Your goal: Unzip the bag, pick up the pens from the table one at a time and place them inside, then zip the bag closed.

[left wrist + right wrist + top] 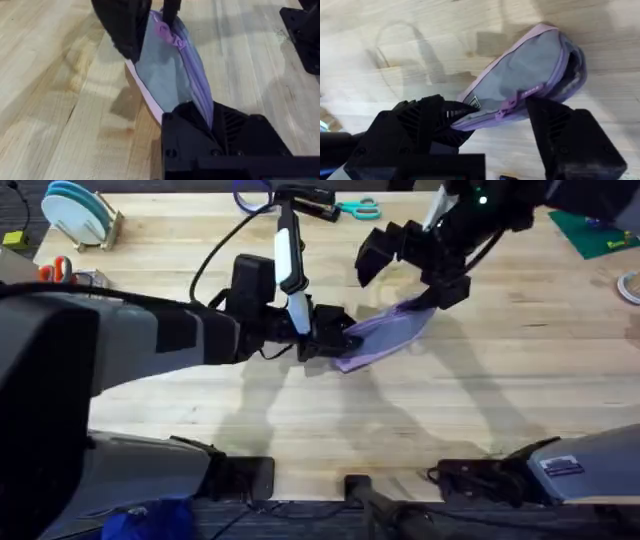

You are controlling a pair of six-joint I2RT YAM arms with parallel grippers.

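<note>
My left tool pinches one end of the lavender bag at mid-counter while my right tool is about to close on the other end by the zipper pull, with the pouch loose between them.

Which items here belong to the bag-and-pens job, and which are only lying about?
Job:
- bag
- left gripper shut on one end
- right gripper at the other end, by the zipper pull
- table

Lying about:
- teal scissors
- orange scissors
- blue plates
</note>
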